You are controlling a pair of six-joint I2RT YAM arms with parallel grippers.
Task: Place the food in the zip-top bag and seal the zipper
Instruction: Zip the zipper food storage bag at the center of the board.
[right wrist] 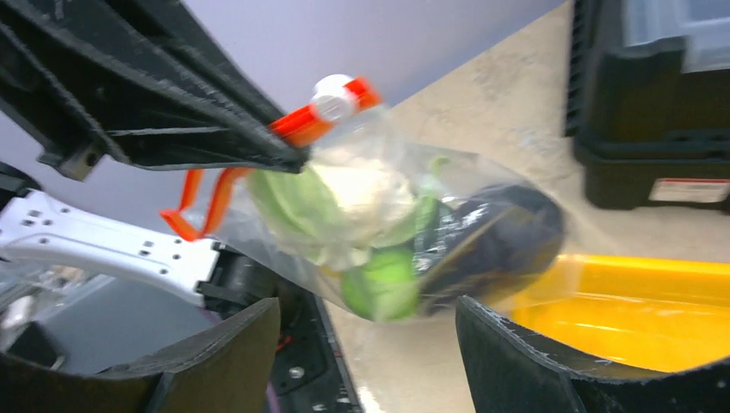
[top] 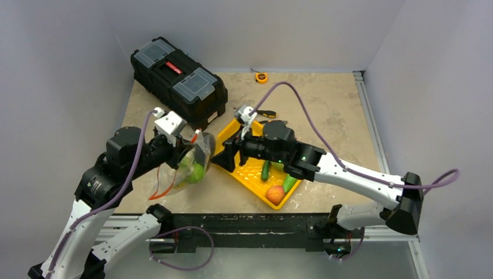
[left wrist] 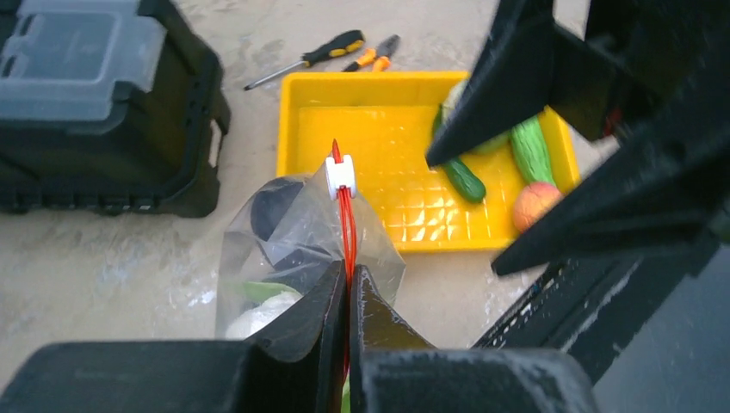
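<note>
Food partly bagged. Zip-top bag (top: 195, 164) hanging just left of yellow tray (top: 251, 174), held by left jaws clamped shut on the zipper (left wrist: 346, 219) below its white slider (left wrist: 341, 175), likely to keep the mouth up and steady. Inside: cauliflower (right wrist: 366, 185), cabbage (right wrist: 293, 202), green fruit (right wrist: 383, 288), eggplant (right wrist: 508, 228). Right jaws spread wide, empty, over the tray's left end, facing the bag. Remaining in the tray: two cucumbers (left wrist: 463, 178), peach (left wrist: 535, 205), a pale green cabbage-like vegetable. Probably more loading before sealing. Red label on black toolbox (top: 177, 81) beyond the tray, too small to read; no other legible writing.
</note>
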